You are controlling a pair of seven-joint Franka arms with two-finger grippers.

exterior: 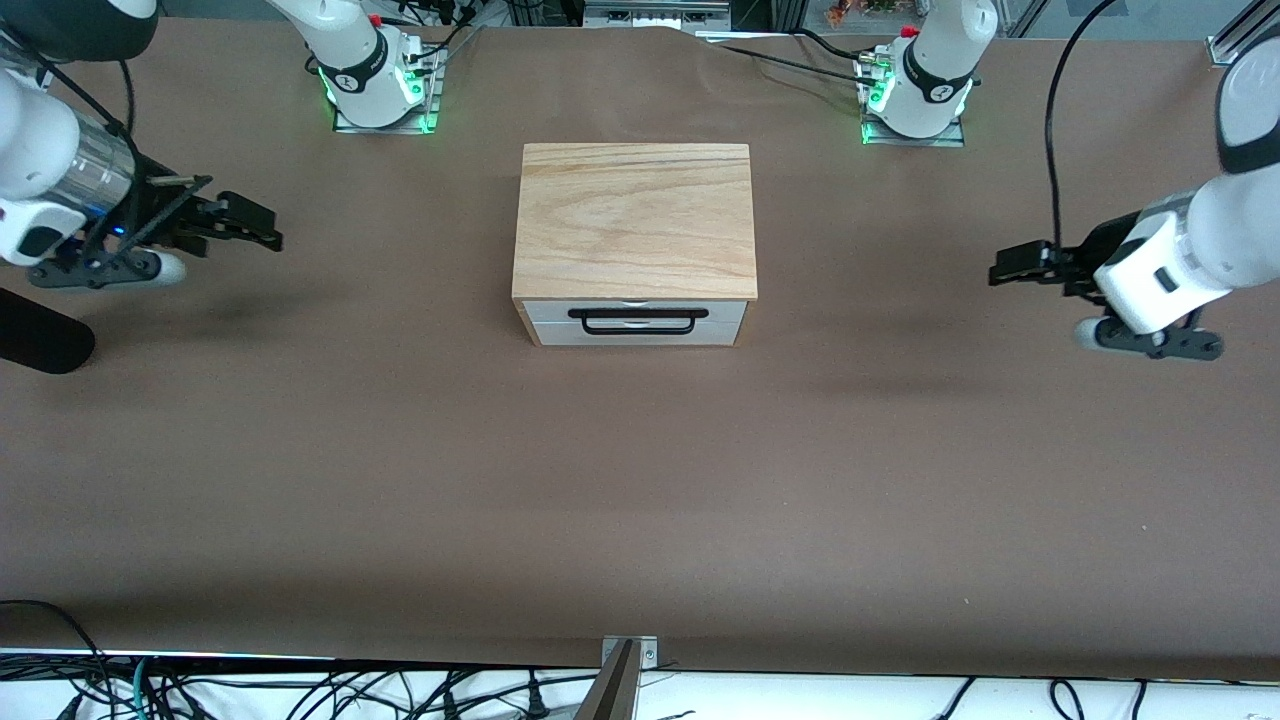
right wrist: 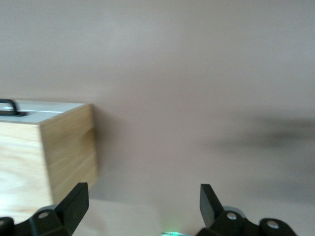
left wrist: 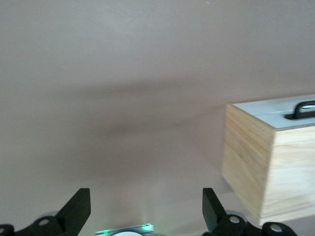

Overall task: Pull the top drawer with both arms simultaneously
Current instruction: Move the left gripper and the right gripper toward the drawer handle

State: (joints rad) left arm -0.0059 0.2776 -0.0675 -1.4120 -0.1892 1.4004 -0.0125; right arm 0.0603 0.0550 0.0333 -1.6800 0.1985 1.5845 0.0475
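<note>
— Fingers?
— Spreading wide, gripping nothing — left gripper and right gripper both hovering over bare table, well apart from cabinet.
— Top drawer?
— Sitting flush, facing the front camera.

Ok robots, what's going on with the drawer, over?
Left gripper and right gripper open, hovering over the table's ends. Top drawer shut, handle untouched. Nothing in the way.
</note>
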